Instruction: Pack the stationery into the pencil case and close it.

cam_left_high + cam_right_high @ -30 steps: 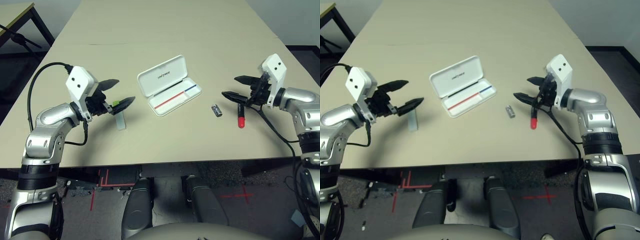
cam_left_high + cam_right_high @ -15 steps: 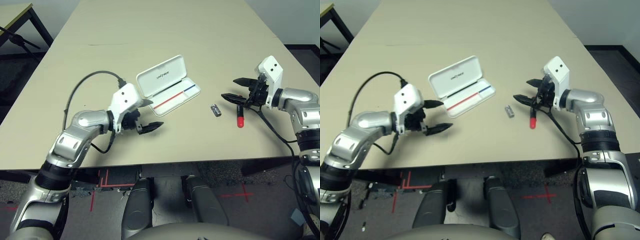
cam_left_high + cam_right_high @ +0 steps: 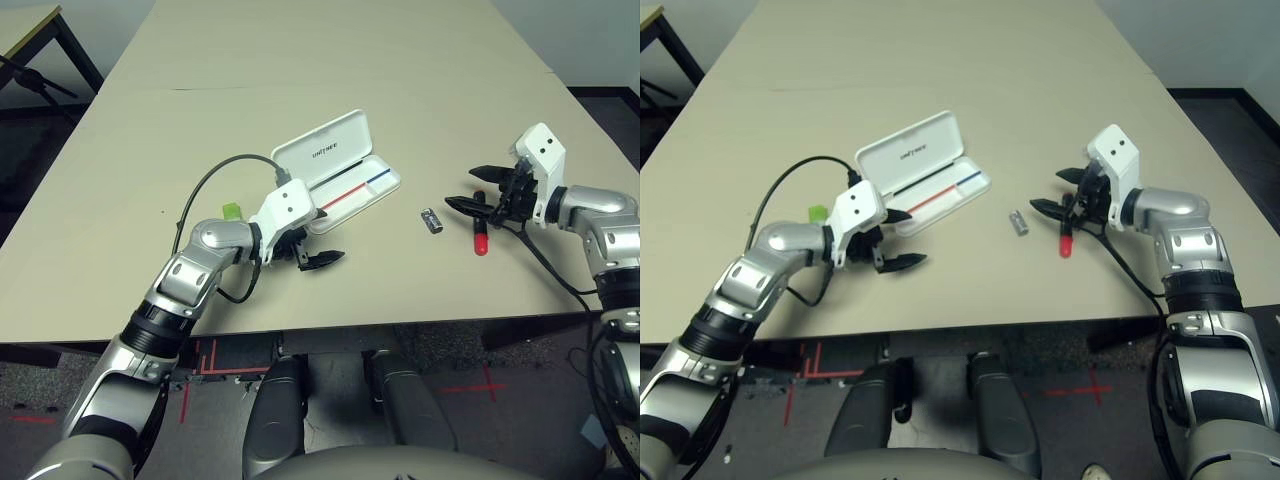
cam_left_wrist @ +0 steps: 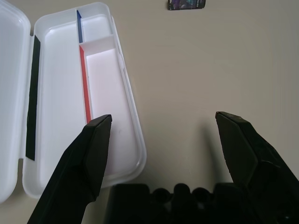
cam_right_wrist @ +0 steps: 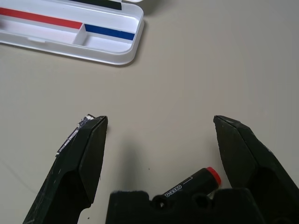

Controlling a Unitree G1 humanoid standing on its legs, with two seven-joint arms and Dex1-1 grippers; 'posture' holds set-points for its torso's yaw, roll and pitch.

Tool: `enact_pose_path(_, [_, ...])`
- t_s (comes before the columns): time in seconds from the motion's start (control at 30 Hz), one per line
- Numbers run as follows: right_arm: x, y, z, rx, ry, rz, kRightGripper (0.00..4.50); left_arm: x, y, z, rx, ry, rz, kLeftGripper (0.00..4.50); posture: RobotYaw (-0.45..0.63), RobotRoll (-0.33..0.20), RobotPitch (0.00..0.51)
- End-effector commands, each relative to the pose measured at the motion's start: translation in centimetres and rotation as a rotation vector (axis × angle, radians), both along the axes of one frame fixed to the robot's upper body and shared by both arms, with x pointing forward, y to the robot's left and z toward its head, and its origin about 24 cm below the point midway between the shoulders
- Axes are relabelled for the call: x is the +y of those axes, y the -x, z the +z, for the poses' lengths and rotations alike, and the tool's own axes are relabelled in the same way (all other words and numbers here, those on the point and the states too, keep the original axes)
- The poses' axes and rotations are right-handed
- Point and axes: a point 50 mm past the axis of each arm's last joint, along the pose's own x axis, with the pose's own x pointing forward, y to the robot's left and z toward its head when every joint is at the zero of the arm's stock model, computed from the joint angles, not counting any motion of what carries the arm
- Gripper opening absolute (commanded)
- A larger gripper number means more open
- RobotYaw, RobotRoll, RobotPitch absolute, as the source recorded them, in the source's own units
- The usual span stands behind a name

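The white pencil case (image 3: 345, 182) lies open mid-table, lid (image 3: 322, 150) back, a red-and-blue stripe inside. My left gripper (image 3: 320, 238) is open just off the case's near left end, nothing between its fingers; the left wrist view has the tray (image 4: 60, 93) beside one finger (image 4: 91, 149). The white stick's green end (image 3: 232, 211) peeks out behind my left forearm, which hides the rest of it. The tiny dark-grey piece (image 3: 431, 220) lies right of the case. The red marker (image 3: 480, 238) lies further right, its black barrel end under my open right gripper (image 3: 462, 188).
The beige table (image 3: 330, 60) stretches far back behind the case. Its front edge (image 3: 400, 325) runs close below both grippers. A black cable (image 3: 215, 180) loops off my left wrist. Another table's corner (image 3: 30, 25) stands at the far left.
My left arm has swung from the table's left side to the case's near end, leaving the white stick where it lay. The right gripper has edged closer over the marker.
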Motion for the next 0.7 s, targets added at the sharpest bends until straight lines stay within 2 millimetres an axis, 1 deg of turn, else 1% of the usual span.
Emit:
enact_pose_path(0.03, [-0.4,0.5,-0.3,0.011,0.017,-0.018,4.5,-0.6,-0.3,-0.8,0.016,-0.028,-0.034,4.47,-0.07,0.0,0.183])
enact_pose_path(0.27, [-0.8,0.8,-0.3,0.006,0.022,-0.043,4.5,-0.6,-0.8,-1.5,0.053,-0.076,-0.047,4.47,-0.1,0.0,0.179])
enact_pose_path(0.5, [-0.8,0.8,-0.4,0.001,0.022,-0.051,4.5,-0.3,-1.1,-1.9,0.083,-0.131,-0.033,4.47,-0.11,0.0,0.178])
enact_pose_path(0.6, [-0.8,0.8,-0.5,-0.001,0.021,-0.054,4.5,-0.2,-1.3,-1.9,0.09,-0.141,-0.029,3.86,-0.11,0.0,0.178])
enact_pose_path(0.63, [-0.8,0.8,-0.6,-0.001,0.021,-0.055,4.5,-0.2,-1.3,-1.8,0.089,-0.143,-0.03,3.48,-0.11,0.0,0.177])
enact_pose_path(0.67, [-0.8,0.8,-0.6,-0.001,0.02,-0.056,4.5,-0.2,-1.3,-1.7,0.091,-0.146,-0.028,3.2,-0.11,0.0,0.177])
enact_pose_path(0.7, [-0.8,0.8,-0.6,-0.001,0.02,-0.056,4.5,-0.2,-1.4,-1.7,0.09,-0.148,-0.029,2.72,-0.11,0.0,0.177])
